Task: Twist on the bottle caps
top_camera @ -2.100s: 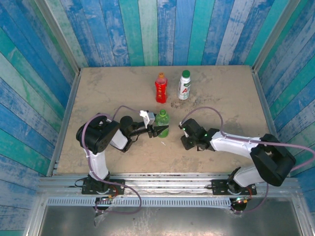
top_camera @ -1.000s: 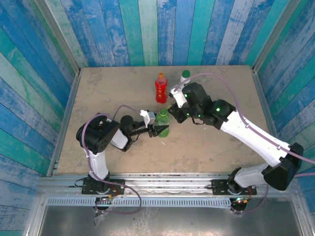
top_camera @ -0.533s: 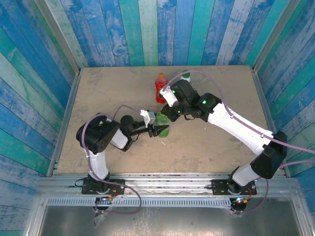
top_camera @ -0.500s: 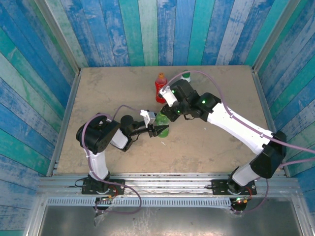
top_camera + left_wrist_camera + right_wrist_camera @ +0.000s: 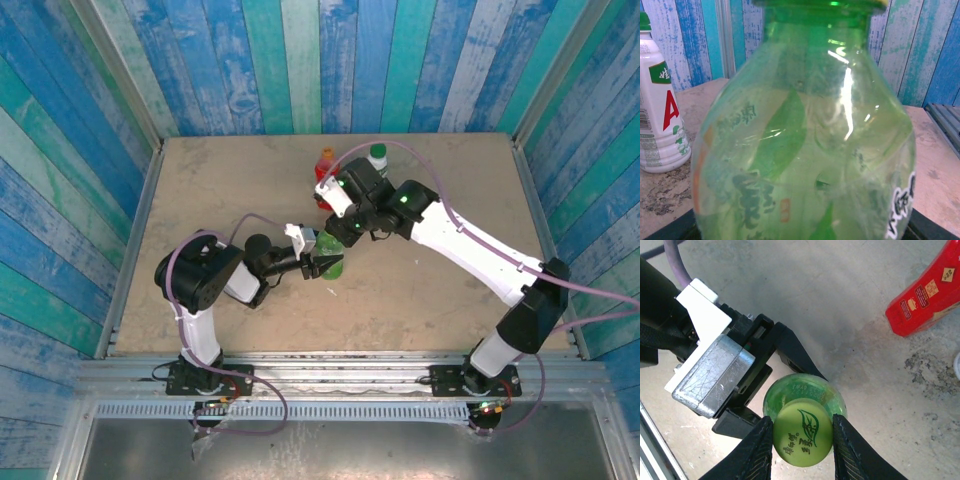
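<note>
Cap (image 5: 802, 432) pinched by its rim in your right jaws looks light and slick; left jaws clamp the thin bottle (image 5: 805, 145).

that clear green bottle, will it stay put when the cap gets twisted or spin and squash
Likely light and squashy: the green bottle has a clear wall that looks thin. Its round, glossy body may spin under the yellow-green cap unless the left pincer clamps firmly. Pushed near the top, it would probably tip.
</note>
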